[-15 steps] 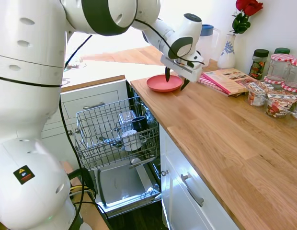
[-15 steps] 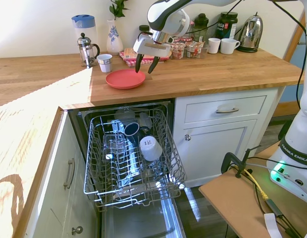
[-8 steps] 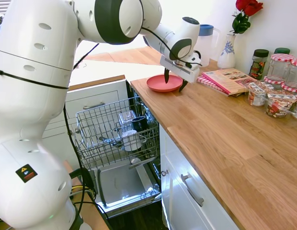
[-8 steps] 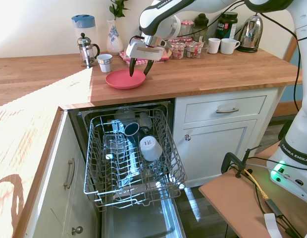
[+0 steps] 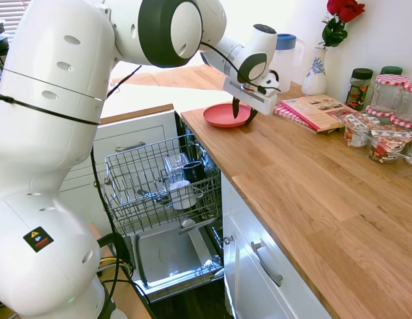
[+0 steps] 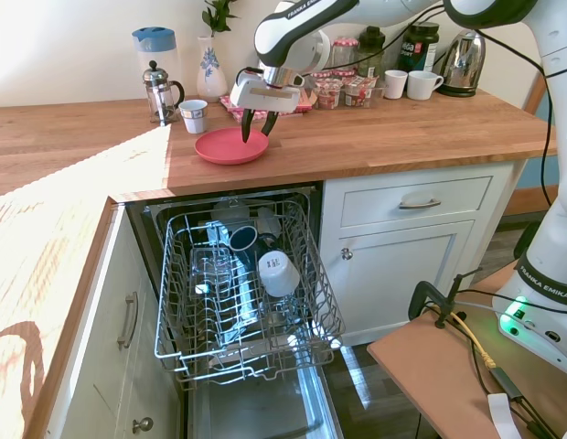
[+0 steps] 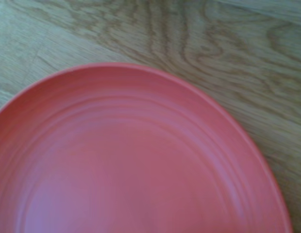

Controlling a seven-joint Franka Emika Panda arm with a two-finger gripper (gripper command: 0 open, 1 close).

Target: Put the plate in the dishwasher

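The coral-red plate (image 5: pixel 222 115) (image 6: pixel 221 147) lies flat on the wooden countertop (image 5: pixel 312 179), near the edge above the dishwasher. My gripper (image 5: pixel 242 114) (image 6: pixel 257 133) is open and points down, low over the plate's rim on the side away from the sunlit corner. One dark finger is over the plate and the other just outside the rim. Up close in the wrist view, the plate (image 7: pixel 141 160) fills most of the picture. The dishwasher stands open below the counter, with its wire rack (image 5: pixel 159 179) (image 6: pixel 242 302) pulled out over the lowered door (image 5: pixel 169 256).
A dark mug (image 6: pixel 243 238), a white cup (image 6: pixel 279 273) and glasses sit in the rack. Behind the plate are a small white cup (image 6: pixel 193 115), a French press (image 6: pixel 158 91), a vase (image 5: pixel 315 72), a magazine (image 5: pixel 319 111) and jars (image 5: pixel 385 126).
The gripper has moved only a little and is still over the plate's rim. The plate has not moved.
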